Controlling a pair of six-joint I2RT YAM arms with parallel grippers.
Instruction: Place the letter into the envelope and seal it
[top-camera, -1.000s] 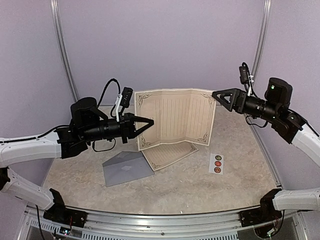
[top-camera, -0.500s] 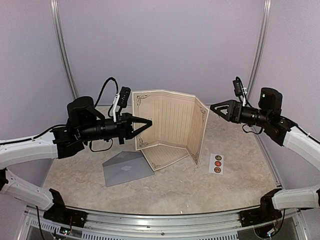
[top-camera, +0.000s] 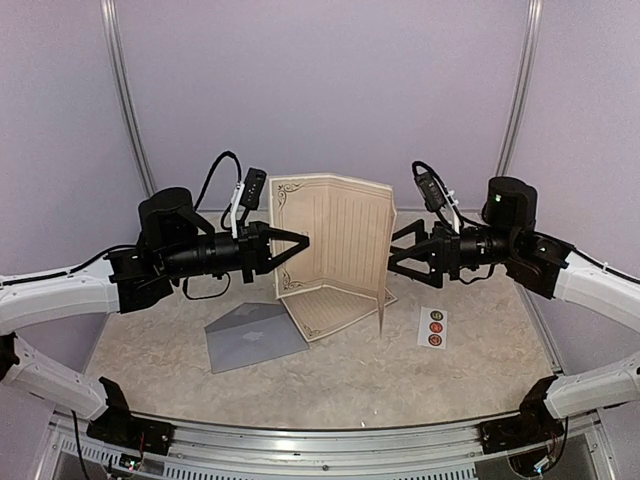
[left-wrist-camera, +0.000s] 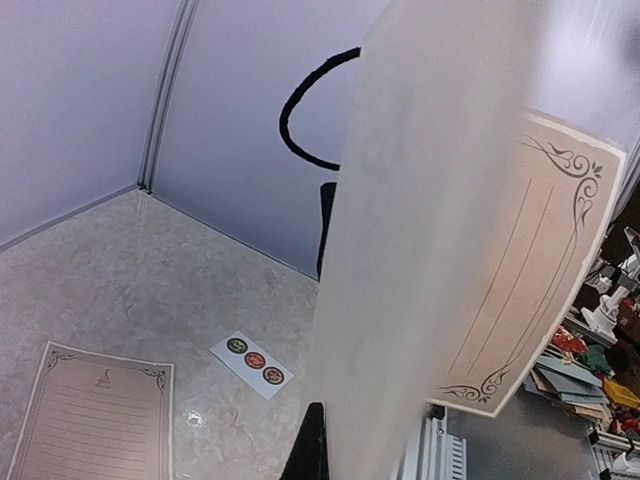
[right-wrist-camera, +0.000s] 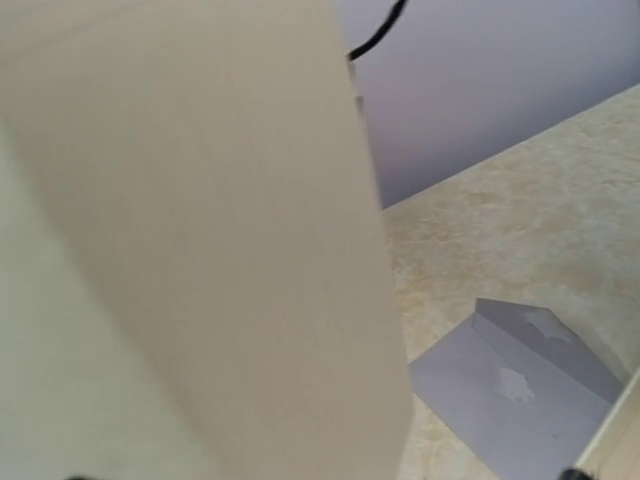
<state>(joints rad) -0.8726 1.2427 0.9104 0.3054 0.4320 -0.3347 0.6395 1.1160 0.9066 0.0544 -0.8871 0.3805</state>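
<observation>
The letter (top-camera: 335, 240), a cream lined sheet with ornate corners, stands upright above the table, its right part bent forward along a vertical crease. My left gripper (top-camera: 300, 241) is shut on its left edge; in the left wrist view the sheet (left-wrist-camera: 430, 250) rises beside one dark finger (left-wrist-camera: 312, 450). My right gripper (top-camera: 398, 260) stands open at the bent right edge, and the sheet (right-wrist-camera: 200, 250) fills most of its wrist view. The grey-blue envelope (top-camera: 255, 335) lies flat at front left, also visible from the right wrist (right-wrist-camera: 520, 400).
A second cream sheet (top-camera: 335, 308) lies flat on the table under the held one. A small white strip with three round stickers (top-camera: 432, 327) lies to the right, also in the left wrist view (left-wrist-camera: 252, 362). Purple walls enclose the marbled table (top-camera: 400, 380).
My right arm has swung left and down to the letter's right edge, and the sheet's right part has bent forward. The left gripper has kept its hold in place.
</observation>
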